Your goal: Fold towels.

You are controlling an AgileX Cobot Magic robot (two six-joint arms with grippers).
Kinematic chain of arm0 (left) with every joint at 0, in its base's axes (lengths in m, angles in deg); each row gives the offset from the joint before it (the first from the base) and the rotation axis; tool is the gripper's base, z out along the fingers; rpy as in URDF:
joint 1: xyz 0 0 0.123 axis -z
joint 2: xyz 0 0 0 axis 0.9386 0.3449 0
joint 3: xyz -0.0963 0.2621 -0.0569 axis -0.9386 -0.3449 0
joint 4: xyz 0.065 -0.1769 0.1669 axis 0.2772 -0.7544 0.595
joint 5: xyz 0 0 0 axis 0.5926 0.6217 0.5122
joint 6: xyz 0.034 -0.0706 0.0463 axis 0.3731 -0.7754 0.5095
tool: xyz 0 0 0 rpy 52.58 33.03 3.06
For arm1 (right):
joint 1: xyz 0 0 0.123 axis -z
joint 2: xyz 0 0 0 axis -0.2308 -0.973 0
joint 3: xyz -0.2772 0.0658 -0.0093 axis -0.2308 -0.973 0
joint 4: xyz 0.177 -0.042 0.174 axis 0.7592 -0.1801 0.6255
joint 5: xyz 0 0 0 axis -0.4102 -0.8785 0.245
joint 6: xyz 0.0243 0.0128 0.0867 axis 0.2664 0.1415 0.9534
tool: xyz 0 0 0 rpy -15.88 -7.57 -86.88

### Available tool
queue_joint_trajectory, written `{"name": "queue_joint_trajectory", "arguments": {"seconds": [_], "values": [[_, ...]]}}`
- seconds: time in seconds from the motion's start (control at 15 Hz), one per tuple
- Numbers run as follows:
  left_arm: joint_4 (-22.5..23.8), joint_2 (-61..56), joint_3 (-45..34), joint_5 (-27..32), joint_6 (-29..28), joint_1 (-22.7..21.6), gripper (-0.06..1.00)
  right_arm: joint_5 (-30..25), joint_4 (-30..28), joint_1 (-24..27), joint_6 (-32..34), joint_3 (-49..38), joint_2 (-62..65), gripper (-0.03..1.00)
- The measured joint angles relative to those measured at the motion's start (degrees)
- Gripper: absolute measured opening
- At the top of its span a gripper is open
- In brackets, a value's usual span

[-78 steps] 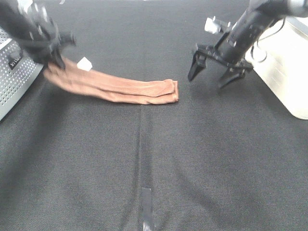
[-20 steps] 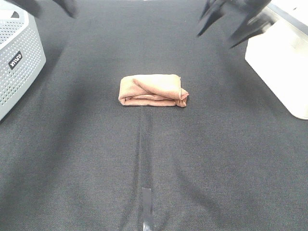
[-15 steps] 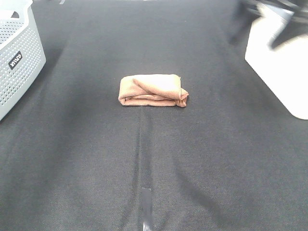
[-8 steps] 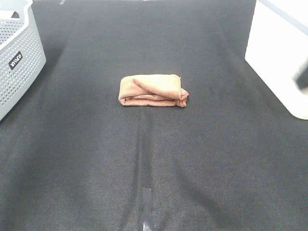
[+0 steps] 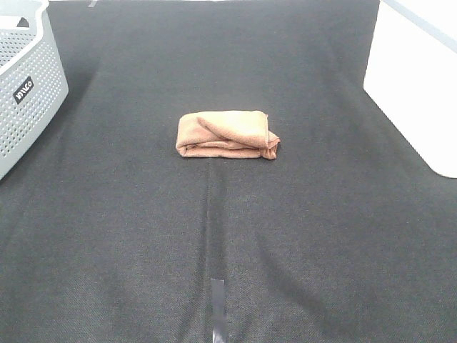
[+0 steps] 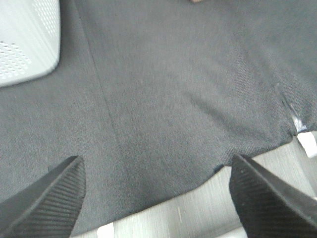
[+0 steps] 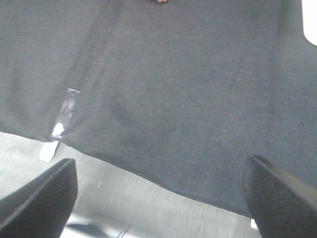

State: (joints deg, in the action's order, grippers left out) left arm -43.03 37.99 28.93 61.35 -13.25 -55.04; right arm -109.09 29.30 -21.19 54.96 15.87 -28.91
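One folded towel (image 5: 227,135) mid-cloth, basket (image 5: 28,86) far left, left gripper (image 6: 156,198) and right gripper (image 7: 158,198) spread wide, holding nothing

The towel (image 5: 227,134) is lying folded on the cloth-covered table (image 5: 235,236), well ahead of both grippers and apart from them. The left gripper (image 6: 157,198) is hanging over the table's near edge with nothing between its spread fingers; the basket (image 6: 27,42) is sitting ahead of it, toward its outer side. The right gripper (image 7: 163,198) is hanging spread over the same edge, a strip of tape (image 7: 67,111) lying on the cloth ahead of it toward its inner side and the bin (image 5: 421,78) standing ahead toward its outer side.
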Motion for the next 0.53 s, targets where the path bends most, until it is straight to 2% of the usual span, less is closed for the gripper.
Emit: {"name": "queue_joint_trajectory", "arguments": {"seconds": [0.07, 0.2, 0.4, 0.53], "values": [[-0.34, -9.17, -3.21, 0.06, 1.15, 0.00, 0.76, 0.00, -0.11, 0.00, 0.00, -2.41, 3.78, 0.85], [-0.80, -18.16, -6.70, 0.23, 3.09, 0.00, 0.76, 1.66, -2.06, 0.00, 0.00, -7.79, 11.69, 0.85], [-3.09, -18.11, -9.80, -0.34, 6.07, 0.00, 0.76, 6.70, -3.61, 0.00, -0.34, -9.63, 14.90, 0.85], [-5.33, -17.82, -11.23, -5.21, 9.91, 0.00, 0.76, 8.02, -3.95, 0.00, -0.74, -10.71, 14.90, 0.85]]}}
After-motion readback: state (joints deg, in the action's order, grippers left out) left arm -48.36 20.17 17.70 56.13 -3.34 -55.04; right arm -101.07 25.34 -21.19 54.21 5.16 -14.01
